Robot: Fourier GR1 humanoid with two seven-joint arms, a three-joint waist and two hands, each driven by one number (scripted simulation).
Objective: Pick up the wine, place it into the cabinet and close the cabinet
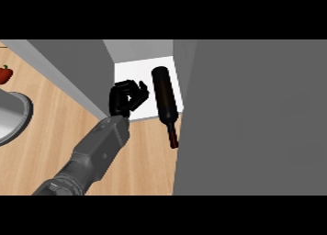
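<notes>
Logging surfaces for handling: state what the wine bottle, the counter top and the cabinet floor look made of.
Wine bottle: dark glass by its look, faint sheen, red neck. Counter top: light wood, visible grain, matte. Cabinet floor: plain white panel, smooth; material unclear.

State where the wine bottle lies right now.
In the head view the wine bottle lies just right of centre, its body on the cabinet's white floor and its neck sticking out over the wooden counter, just right of the hand.

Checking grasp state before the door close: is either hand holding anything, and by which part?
Nothing is held. The one black hand in view has curled fingers beside the dark glass wine bottle, apart from it. The bottle lies on the white cabinet floor, neck sticking out.
</notes>
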